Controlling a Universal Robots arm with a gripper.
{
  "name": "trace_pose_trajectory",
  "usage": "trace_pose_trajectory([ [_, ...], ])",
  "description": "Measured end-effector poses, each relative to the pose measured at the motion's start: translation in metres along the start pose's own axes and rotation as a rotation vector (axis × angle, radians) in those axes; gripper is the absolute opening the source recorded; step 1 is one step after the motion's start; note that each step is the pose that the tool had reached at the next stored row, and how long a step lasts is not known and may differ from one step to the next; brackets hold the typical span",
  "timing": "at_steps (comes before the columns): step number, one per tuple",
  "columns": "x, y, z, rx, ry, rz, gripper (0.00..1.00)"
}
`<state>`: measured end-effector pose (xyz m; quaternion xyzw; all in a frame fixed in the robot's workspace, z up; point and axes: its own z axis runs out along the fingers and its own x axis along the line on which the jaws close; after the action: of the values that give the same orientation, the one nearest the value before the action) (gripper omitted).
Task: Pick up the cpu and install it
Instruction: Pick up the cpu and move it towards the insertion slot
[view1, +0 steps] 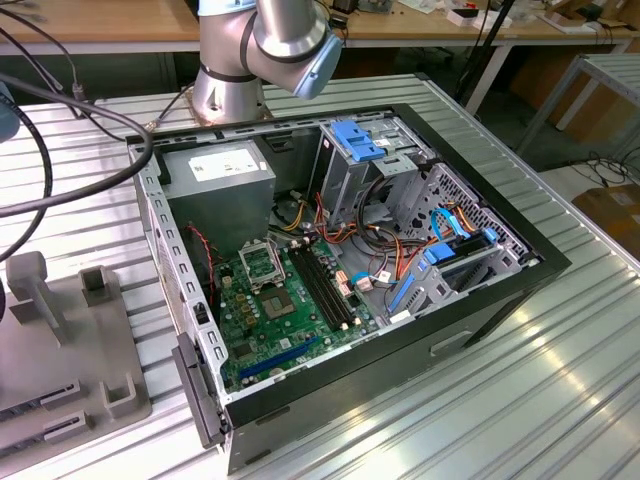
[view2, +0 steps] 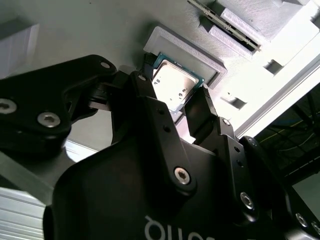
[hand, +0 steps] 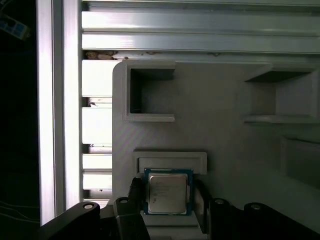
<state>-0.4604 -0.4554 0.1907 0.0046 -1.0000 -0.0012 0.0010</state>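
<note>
Grey cpu (view2: 171, 87) lies partly hidden behind the end effector (view2: 175, 77).

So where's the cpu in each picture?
First wrist view: the cpu sits in the grey tray's square pocket.
Second wrist view: the cpu in that same pocket.
Exterior view: the tray lies at the exterior view's left, beside the case.
Shared landmark: the tray.

Exterior view: high, oblique, mid-distance, looks down into open PC case (view1: 420, 340), arm base (view1: 230, 80) at far side. First wrist view: close, straight down on grey fixture (hand: 225, 150). Second wrist view: v. close, slanted past gripper (view2: 174, 78). Both wrist views share cpu (hand: 167, 192) (view2: 172, 87) in its pocket. Fixture also sits at the exterior view's left.
</note>
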Motion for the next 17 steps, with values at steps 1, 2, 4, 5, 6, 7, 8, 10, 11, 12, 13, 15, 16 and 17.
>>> trace_pose_trajectory([
  [1,-0.0001,0.0000,0.0000,0.0000,0.0001,0.000,0.53],
  [2,-0.0001,0.0000,0.0000,0.0000,0.0001,0.000,0.53],
  [4,-0.0002,0.0000,0.0000,0.0000,0.0000,0.000,0.53],
  [5,-0.0002,0.0000,0.0000,0.0000,0.0001,0.000,0.53],
  [6,-0.0002,0.0001,-0.0002,0.0000,0.0000,0.000,0.53],
  [7,-0.0002,0.0000,-0.0008,0.0002,0.0003,0.000,0.53],
  [8,-0.0003,0.0001,-0.0008,0.0000,0.0001,0.000,0.53],
  [10,-0.0002,0.0000,-0.0010,0.0000,0.0001,0.000,0.53],
  [11,-0.0002,0.0000,-0.0013,0.0000,0.0002,0.000,0.53],
  [12,-0.0002,0.0000,-0.0013,0.0000,0.0001,0.000,0.53],
  [13,-0.0002,0.0000,-0.0013,0.0000,0.0001,0.000,0.53],
  [15,-0.0002,0.0000,-0.0015,0.0000,0.0002,0.000,0.47],
  [16,-0.0002,0.0000,-0.0015,0.0000,0.0001,0.000,0.47],
  [17,-0.0002,0.0000,-0.0017,0.0000,0.0001,0.000,0.47],
])
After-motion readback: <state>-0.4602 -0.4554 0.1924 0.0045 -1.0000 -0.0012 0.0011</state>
